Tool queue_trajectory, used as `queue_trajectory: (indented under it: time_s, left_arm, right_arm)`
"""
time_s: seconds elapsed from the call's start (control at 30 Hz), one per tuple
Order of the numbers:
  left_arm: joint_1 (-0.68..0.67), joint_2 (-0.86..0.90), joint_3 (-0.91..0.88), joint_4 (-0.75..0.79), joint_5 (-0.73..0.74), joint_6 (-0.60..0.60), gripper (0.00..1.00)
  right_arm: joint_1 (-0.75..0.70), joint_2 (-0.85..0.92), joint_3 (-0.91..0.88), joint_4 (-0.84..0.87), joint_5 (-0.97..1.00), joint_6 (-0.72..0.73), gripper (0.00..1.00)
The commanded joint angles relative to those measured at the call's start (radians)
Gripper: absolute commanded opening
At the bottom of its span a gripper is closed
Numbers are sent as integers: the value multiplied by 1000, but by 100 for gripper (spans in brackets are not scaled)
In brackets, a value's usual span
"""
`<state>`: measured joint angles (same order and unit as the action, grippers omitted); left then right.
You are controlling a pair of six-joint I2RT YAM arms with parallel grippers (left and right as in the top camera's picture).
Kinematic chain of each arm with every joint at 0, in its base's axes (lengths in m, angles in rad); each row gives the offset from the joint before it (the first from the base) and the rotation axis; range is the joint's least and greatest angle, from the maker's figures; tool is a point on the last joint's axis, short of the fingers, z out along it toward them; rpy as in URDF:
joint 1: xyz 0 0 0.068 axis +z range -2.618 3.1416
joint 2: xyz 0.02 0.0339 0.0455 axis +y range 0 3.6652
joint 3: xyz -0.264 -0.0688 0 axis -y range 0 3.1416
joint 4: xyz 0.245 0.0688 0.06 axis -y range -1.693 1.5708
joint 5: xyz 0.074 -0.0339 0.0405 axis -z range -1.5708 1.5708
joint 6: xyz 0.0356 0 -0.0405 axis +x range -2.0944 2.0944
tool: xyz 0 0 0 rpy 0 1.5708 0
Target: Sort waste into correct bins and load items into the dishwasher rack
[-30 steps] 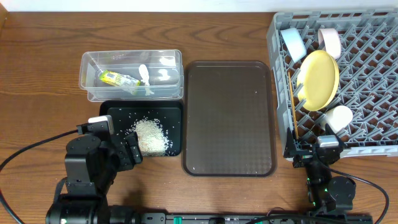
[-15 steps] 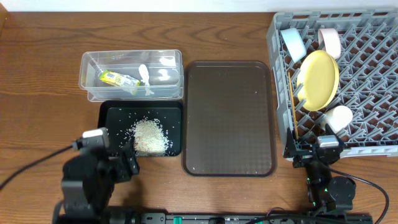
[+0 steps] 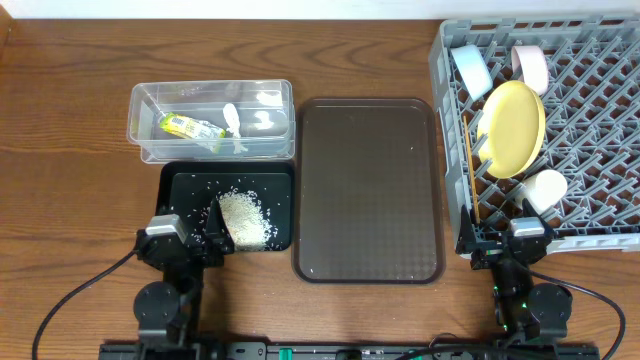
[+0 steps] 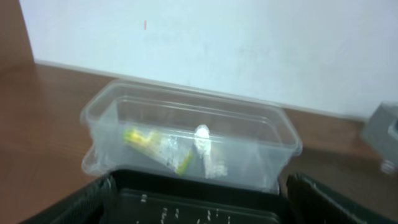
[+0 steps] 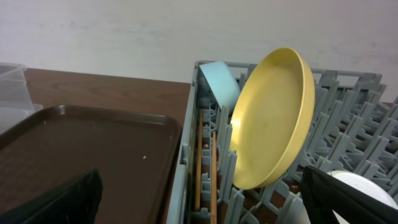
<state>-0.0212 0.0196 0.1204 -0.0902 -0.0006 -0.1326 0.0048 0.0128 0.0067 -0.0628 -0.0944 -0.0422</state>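
Left arm has folded back toward the lower left, its left hand open and empty at the black tray's lower edge. Right hand is open and empty by the rack's lower-left corner. The job looks done: wrapper and scrap in the clear tub, rice on the tray, plate, blue bowl, pinkish bowl and cup racked. Chopsticks lie along the rack's left wall, long axis running up-frame.

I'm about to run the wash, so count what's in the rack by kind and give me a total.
Plate: 1
Bowls: 2, blue bowl and pinkish bowl
Cup: 1
Chopsticks: 2
Total: 6
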Motion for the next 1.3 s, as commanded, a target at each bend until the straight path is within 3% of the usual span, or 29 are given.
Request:
queue_trajectory:
  time_s: [0.0, 0.07, 0.13, 0.37, 1.27]
  left_arm:
    - [5, -18, -80, 148, -8, 14, 89]
    - [4, -18, -119, 229, -8, 29, 89]
    - [2, -18, -116, 210, -7, 55, 89]
    - [3, -18, -116, 22, 16, 98, 89]
    - [3, -16, -116, 19, 15, 98, 89]
  right_arm:
    - [-10, -6, -1, -3, -8, -15, 99]
    - [-10, -6, -1, -3, -8, -15, 99]
    - [-10, -6, -1, -3, -8, -15, 99]
    - [-10, -6, -1, -3, -8, -15, 99]
    - [-10, -6, -1, -3, -8, -15, 99]
